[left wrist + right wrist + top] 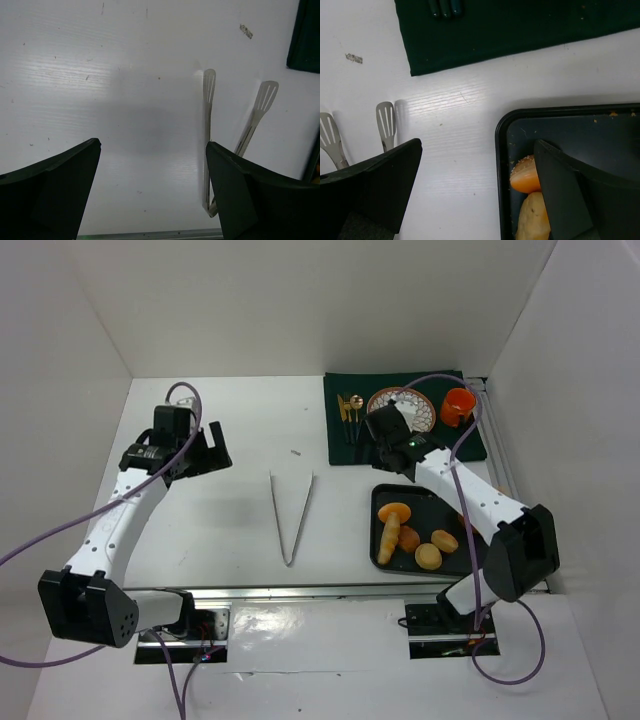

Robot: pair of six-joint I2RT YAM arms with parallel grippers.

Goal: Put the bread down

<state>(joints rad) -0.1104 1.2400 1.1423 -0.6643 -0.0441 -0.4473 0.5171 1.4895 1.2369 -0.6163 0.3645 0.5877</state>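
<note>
I'm reading both pincers as spread wide with nothing between the fingers. The left gripper (pixel 152 145) hangs over bare bench towards the far left, with the tongs (pixel 208 125) lying apart from it, nearer the middle. The right gripper (pixel 478 142) sits above the far-left corner of the black tray (pixel 500 150), one finger over the bench and the other over the tray.

The bread (pixel 429 556) is all in that tray, by the near right corner of the bench: one long roll (pixel 390 535) along the left side and some round ones beside it. None of it has been lifted. I'd guess it is meant for the plate (pixel 425 412) on the green cloth (pixel 340 450) at the far right, though the task doesn't say so.

I expect the rolls to be light, soft and easily crushed, with a crust that sheds crumbs rather than slips. I'd close gently. The long roll I'd grip across its narrow width at mid-length so it doesn't tip, and a round one across its widest part
</note>
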